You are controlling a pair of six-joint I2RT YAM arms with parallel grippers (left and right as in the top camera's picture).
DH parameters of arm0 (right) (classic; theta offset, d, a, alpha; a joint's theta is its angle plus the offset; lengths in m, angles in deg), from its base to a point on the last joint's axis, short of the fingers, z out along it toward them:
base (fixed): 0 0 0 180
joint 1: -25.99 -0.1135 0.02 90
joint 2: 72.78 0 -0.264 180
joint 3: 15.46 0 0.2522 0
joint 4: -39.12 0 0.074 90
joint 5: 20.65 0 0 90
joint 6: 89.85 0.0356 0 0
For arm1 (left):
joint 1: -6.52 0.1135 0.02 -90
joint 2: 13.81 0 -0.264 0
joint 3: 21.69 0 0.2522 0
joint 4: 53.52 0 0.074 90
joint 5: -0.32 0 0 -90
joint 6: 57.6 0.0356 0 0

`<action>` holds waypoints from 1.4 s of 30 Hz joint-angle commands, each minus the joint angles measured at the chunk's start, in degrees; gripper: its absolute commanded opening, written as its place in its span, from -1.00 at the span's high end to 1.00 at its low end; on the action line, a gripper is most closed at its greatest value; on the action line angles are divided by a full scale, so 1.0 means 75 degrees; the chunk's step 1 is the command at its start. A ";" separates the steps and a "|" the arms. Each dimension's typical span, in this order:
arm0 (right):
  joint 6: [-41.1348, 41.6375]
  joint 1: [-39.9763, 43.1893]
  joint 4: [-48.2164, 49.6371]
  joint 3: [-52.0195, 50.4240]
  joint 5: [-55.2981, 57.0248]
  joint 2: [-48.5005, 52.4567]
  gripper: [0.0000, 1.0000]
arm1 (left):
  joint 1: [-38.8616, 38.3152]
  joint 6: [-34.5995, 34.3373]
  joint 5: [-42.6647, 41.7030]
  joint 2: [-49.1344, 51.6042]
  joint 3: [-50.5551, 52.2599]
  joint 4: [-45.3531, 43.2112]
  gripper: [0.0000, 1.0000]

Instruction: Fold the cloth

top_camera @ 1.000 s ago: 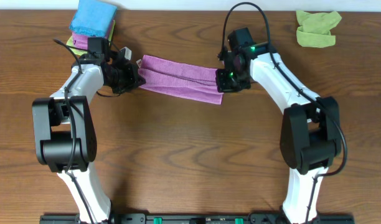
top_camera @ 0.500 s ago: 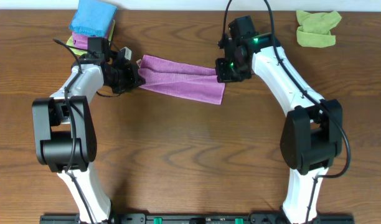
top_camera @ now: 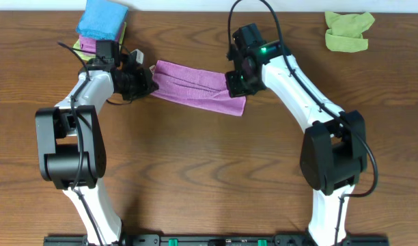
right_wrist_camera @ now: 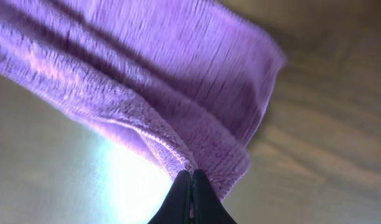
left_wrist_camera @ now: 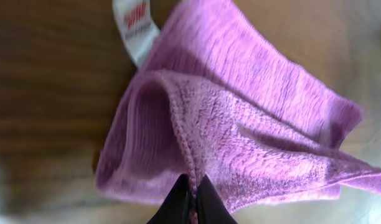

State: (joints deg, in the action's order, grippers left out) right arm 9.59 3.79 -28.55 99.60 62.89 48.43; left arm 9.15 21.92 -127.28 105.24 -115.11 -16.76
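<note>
From above, the purple cloth (top_camera: 195, 87) is a long doubled band across the far middle of the wooden counter (top_camera: 209, 171), its left end in the left claw (top_camera: 149, 83) and its right end in the right claw (top_camera: 235, 86). From this height I cannot tell whether the middle touches the wood. The left wrist camera gives what the overhead view hides: dark fingertips (left_wrist_camera: 176, 202) clenched on the cloth's stitched edge, 2 layers curling open above them, and a white tag (left_wrist_camera: 136, 25) with red print at the upper border. The right wrist camera shows its own fingertips (right_wrist_camera: 179, 200) pinched tight on the stitched edge at a corner, the fabric fanning away up and to the left.

Compared with 1 second ago, the right arm has swung in toward the left and a little toward the far edge, so the band between the claws is shorter. The left claw has stayed where it was.

Counted: 2 arms, 2 claws, 1 purple cloth, 1 blue cloth (top_camera: 101, 19) at the far left, and 1 lime-green cloth (top_camera: 348, 31) at the far right, the blue one close to the left claw, the lime-green one well apart from the claws
</note>
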 commanded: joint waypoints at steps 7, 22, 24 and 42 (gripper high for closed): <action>-0.0026 0.0210 0.1355 0.0079 0.0752 0.0221 0.97 | -0.0111 -0.0032 0.0571 -0.0242 -0.0458 -0.1419 0.88; 0.0143 0.0589 0.2483 0.0079 0.1142 0.0731 0.97 | -0.0291 -0.0396 0.0323 0.0950 -0.1212 -0.2294 0.88; 0.0175 0.0606 0.2541 0.0079 0.1142 0.0731 0.97 | -0.0300 -0.0408 0.0099 0.1049 -0.1381 -0.2159 0.88; 0.0312 0.0294 0.0493 0.0093 0.0391 0.0536 0.97 | 0.0017 0.0787 -0.0530 0.1026 -0.1926 0.0577 0.88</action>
State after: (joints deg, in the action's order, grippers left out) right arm 10.90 6.35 -24.63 99.62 66.49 53.58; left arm 8.74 25.41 -130.91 112.89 -128.39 -13.41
